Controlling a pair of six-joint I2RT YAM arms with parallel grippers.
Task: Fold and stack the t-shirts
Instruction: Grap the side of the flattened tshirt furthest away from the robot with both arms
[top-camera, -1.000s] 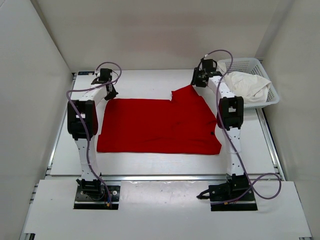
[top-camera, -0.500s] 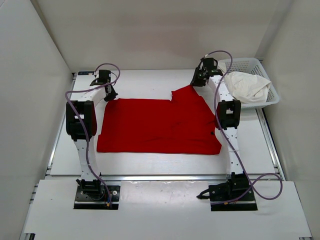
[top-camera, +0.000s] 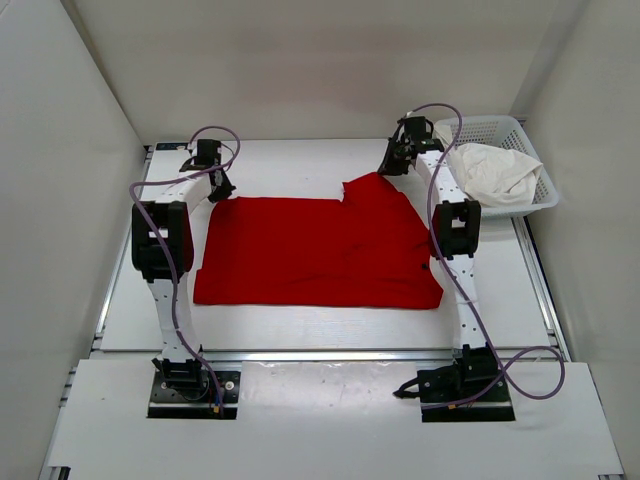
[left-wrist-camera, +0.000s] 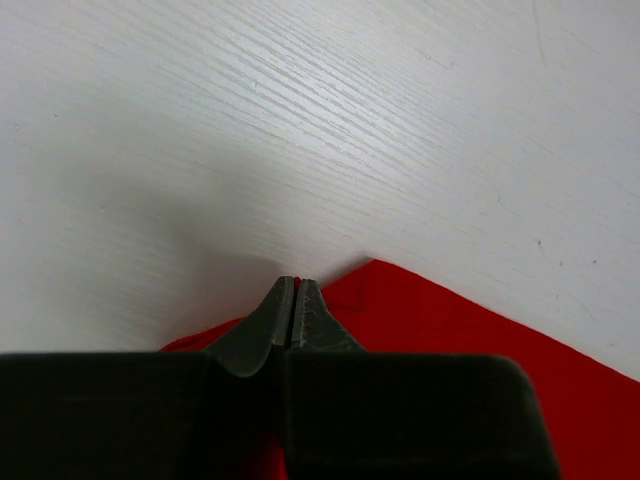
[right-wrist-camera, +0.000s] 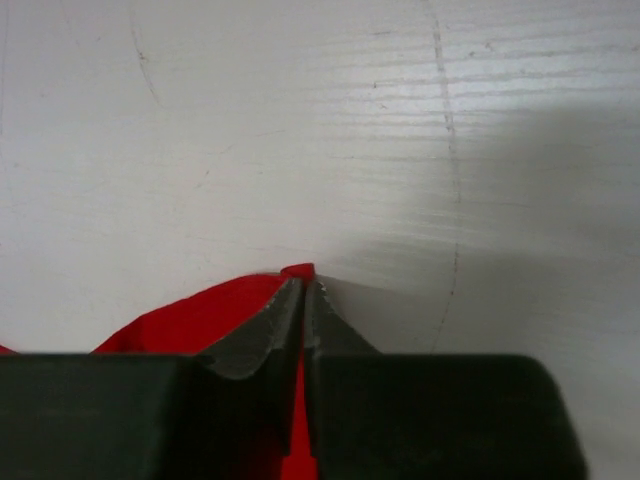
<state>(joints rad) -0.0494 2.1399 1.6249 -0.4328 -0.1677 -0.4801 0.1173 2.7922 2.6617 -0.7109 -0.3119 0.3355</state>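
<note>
Seemingly clamped — left hand (left-wrist-camera: 294, 288) and right hand (right-wrist-camera: 303, 288), each on a far corner of red t-shirt (top-camera: 320, 250).

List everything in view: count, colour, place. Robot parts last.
red t-shirt: 1, red, spread flat mid-table between the arms
white t-shirt: 1, white, crumpled in the basket
basket: 1, white mesh, far right of the table
table: 1, white, under everything
left gripper: 1, black, shut on the red t-shirt's far left corner
right gripper: 1, black, shut on its far right corner
</note>
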